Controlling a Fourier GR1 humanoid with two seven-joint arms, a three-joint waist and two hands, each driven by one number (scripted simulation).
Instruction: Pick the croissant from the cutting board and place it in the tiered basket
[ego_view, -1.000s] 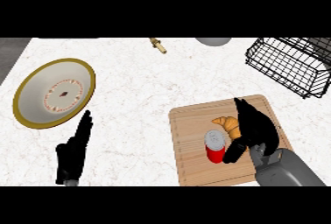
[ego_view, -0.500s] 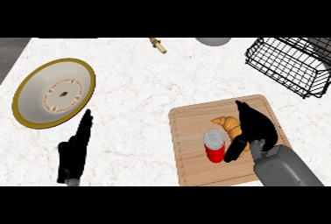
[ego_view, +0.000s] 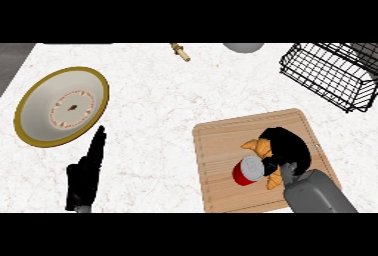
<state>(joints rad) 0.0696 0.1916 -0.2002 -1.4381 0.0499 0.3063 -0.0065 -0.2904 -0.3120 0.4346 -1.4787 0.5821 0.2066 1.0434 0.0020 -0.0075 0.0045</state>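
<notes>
The golden croissant (ego_view: 258, 147) lies on the wooden cutting board (ego_view: 221, 190) at the lower right. My right hand (ego_view: 288, 146) sits on top of it, fingers curled round its middle, so only the ends of the croissant show. A red can (ego_view: 247, 172) with a grey lid rests tilted right against the croissant's left side. The black wire tiered basket (ego_view: 332, 75) is at the upper right, apart from the board. My left hand (ego_view: 87, 172) rests open at the lower left, fingers pointing up.
A gold-rimmed plate (ego_view: 63, 106) lies at the left, just above my left hand. A small wooden piece (ego_view: 180, 51) and a grey bowl (ego_view: 244, 46) sit along the far edge. White marble counter (ego_view: 162, 115) spreads between plate and board.
My right hand has lowered onto the croissant and its fingers have curled in from a stretched pose. The left hand and board stay put, but the can has tilted.
</notes>
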